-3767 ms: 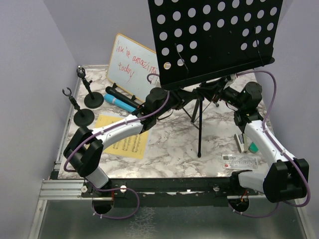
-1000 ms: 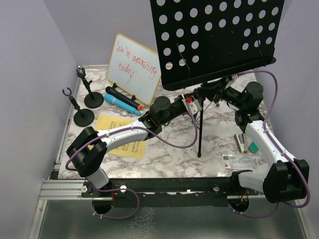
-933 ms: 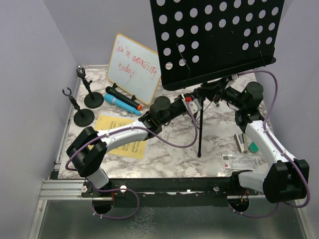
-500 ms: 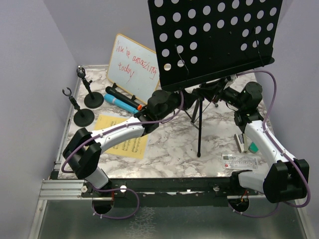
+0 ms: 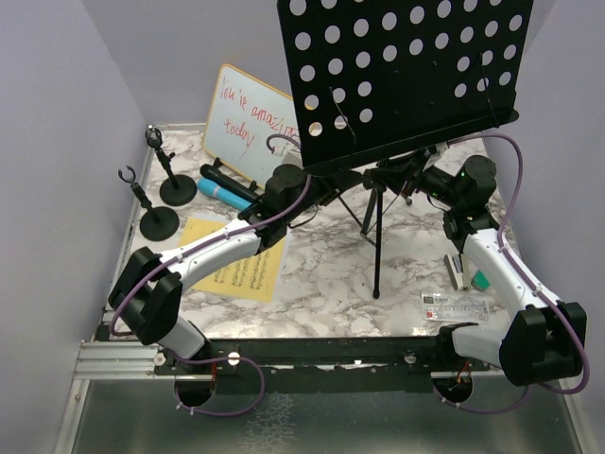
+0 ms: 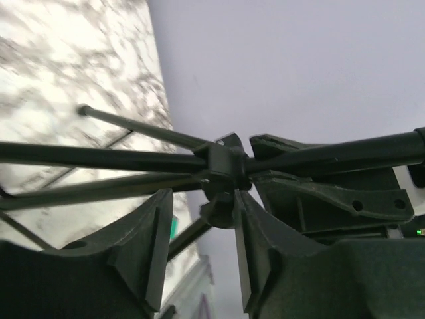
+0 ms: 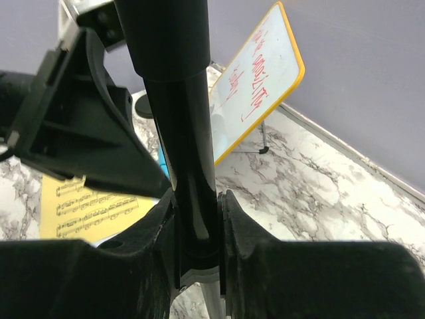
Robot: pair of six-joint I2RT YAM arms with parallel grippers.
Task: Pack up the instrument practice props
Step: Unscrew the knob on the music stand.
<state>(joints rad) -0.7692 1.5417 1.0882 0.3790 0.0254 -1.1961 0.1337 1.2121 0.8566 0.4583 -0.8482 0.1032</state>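
Observation:
The tall black perforated music desk [image 5: 406, 76] stands on its tripod at the back right of the table. My right gripper [image 7: 197, 199] is shut on the stand's black pole [image 7: 179, 100], just under the desk. My left gripper [image 6: 202, 196] is open at the tripod hub [image 6: 226, 166], with a small knob between its fingertips and touching the right one. In the top view it sits under the desk's left corner [image 5: 317, 189]. Black [image 5: 222, 178] and blue [image 5: 225, 194] microphones, two mic holders [image 5: 177, 189] [image 5: 159, 223] and yellow sheet music [image 5: 236, 265] lie at the left.
A yellow-framed whiteboard [image 5: 248, 123] with red writing leans at the back left. A stapler [image 5: 459, 271] and a clear ruler [image 5: 454, 305] lie near the right arm. The tripod legs [image 5: 376, 255] spread over the table's middle.
My left arm has drawn back to the left from the tripod's middle, and its jaws have widened. The desk has shifted slightly left. The right gripper has kept its hold.

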